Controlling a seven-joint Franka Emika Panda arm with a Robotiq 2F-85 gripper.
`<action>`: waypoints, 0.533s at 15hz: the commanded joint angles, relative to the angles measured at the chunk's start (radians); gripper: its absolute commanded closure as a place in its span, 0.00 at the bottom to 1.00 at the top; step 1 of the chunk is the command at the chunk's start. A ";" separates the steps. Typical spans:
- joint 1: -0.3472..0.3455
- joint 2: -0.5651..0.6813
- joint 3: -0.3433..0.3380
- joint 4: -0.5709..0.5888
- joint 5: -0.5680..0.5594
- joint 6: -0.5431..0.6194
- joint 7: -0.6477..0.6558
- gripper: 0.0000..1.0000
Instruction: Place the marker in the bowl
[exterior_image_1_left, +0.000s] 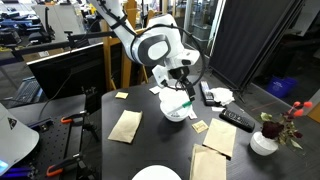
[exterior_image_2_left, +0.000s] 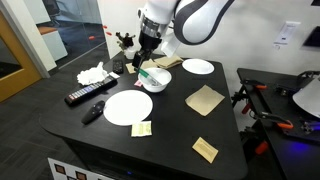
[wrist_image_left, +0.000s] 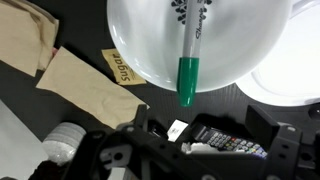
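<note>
The white bowl (wrist_image_left: 140, 40) fills the top of the wrist view and shows in both exterior views (exterior_image_1_left: 176, 112) (exterior_image_2_left: 160, 83). The marker (wrist_image_left: 188, 75), a grey stick with a green end, lies across the inside of the bowl. Its green end reaches over the near rim. It shows as a green streak at the bowl in both exterior views (exterior_image_1_left: 184, 100) (exterior_image_2_left: 148, 73). My gripper (wrist_image_left: 198, 115) hangs just above the bowl (exterior_image_1_left: 178, 88) (exterior_image_2_left: 148, 60). Its fingers stand wide apart on either side of the marker's green end and do not touch it.
A flat white plate (exterior_image_2_left: 128, 107) lies next to the bowl and another (exterior_image_2_left: 198, 66) behind it. Black remotes (exterior_image_2_left: 85, 96) (exterior_image_1_left: 237, 120), brown napkins (exterior_image_2_left: 205, 99) (exterior_image_1_left: 125, 125), crumpled tissue (exterior_image_2_left: 92, 73) and a flower vase (exterior_image_1_left: 264, 142) stand on the black table.
</note>
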 joint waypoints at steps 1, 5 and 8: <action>0.074 -0.096 -0.061 -0.088 -0.027 0.026 0.044 0.00; 0.080 -0.206 -0.038 -0.157 -0.020 -0.021 0.042 0.00; 0.070 -0.291 -0.019 -0.208 -0.025 -0.066 0.055 0.00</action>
